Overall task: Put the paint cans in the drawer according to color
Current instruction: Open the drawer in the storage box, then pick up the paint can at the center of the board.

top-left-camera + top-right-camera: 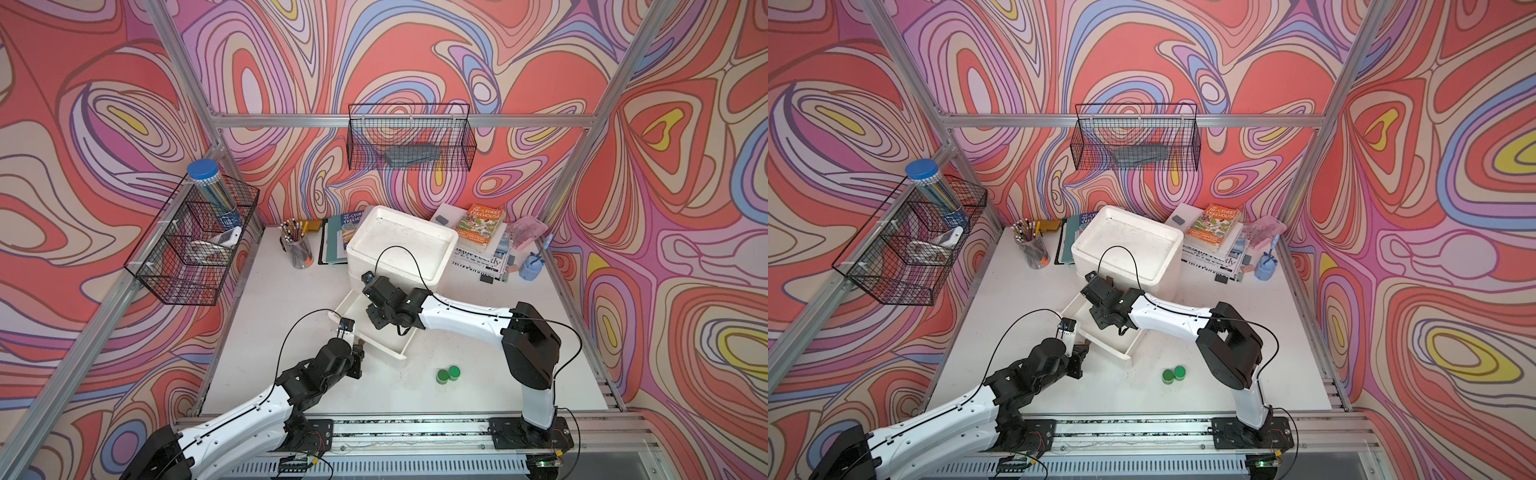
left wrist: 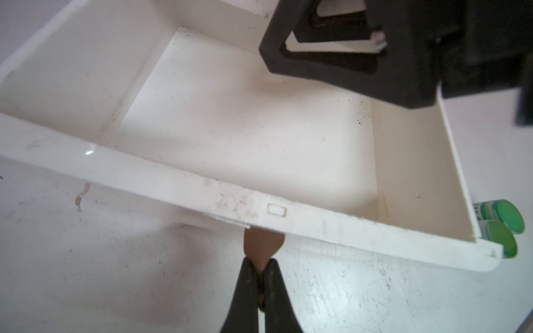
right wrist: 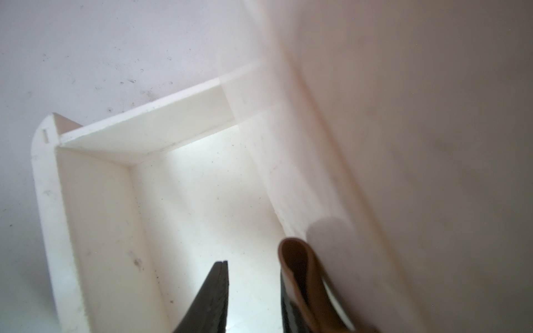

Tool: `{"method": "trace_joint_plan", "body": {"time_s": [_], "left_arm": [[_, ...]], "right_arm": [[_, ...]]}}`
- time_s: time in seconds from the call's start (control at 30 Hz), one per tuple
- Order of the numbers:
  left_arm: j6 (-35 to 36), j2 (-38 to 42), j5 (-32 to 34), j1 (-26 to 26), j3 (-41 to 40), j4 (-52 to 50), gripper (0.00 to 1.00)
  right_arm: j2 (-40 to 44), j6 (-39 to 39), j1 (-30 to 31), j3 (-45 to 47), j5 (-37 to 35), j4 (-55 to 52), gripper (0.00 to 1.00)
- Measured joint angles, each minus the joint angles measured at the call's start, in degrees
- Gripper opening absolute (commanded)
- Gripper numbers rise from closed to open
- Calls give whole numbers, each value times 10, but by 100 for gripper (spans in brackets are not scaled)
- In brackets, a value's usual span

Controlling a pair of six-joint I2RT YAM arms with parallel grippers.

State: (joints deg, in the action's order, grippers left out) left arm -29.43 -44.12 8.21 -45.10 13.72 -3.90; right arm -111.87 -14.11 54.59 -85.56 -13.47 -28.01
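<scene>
Two green-lidded paint cans (image 1: 449, 374) (image 1: 1173, 374) stand touching on the table, to the right of the drawer's front corner; the left wrist view shows them (image 2: 506, 227) past that corner. The white drawer (image 1: 390, 351) (image 1: 1113, 348) (image 2: 202, 184) (image 3: 95, 216) is pulled out, and the floor that shows is bare. My left gripper (image 1: 360, 344) (image 1: 1084, 344) (image 2: 261, 261) is shut on the brown pull tab (image 2: 264, 240) at the drawer's front. Inside the drawer hangs my right gripper (image 1: 376, 323) (image 1: 1100, 323) (image 3: 253, 259), its jaws a little apart and nothing between them.
The white drawer unit (image 1: 401, 245) stands behind the drawer. A pencil cup (image 1: 297, 249) and folders are at the back left, stacked books (image 1: 480, 226) at the back right. Wire baskets (image 1: 191, 245) (image 1: 409, 137) hang on the walls, one holding a blue-lidded tube (image 1: 203, 172).
</scene>
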Motion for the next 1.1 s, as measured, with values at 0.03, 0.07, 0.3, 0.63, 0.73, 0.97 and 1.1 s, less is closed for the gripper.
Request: {"method": "trace_joint_plan", "body": {"time_s": [0.03, 0.07, 0.3, 0.63, 0.73, 0.97, 1.1], "left_arm": [[-2, 2, 0, 0, 3, -7, 0], [-4, 3, 0, -2, 6, -13, 0], [-16, 18, 2, -10, 17, -50, 0], [-21, 67, 17, -14, 16, -113, 36], [-21, 104, 31, -14, 16, -129, 44], [-21, 220, 91, -14, 18, -150, 62], [-23, 241, 142, -14, 32, -151, 66]], "right_arm": [[0, 0, 0, 1, 1, 2, 34], [0, 0, 0, 2, 0, 3, 34], [0, 1, 0, 4, 6, 6, 41], [7, 9, -6, 17, 43, 3, 60], [22, 19, -9, 33, 60, 4, 64], [112, 43, -12, 60, 129, 8, 64], [175, 44, 3, 76, 161, 0, 63]]}}
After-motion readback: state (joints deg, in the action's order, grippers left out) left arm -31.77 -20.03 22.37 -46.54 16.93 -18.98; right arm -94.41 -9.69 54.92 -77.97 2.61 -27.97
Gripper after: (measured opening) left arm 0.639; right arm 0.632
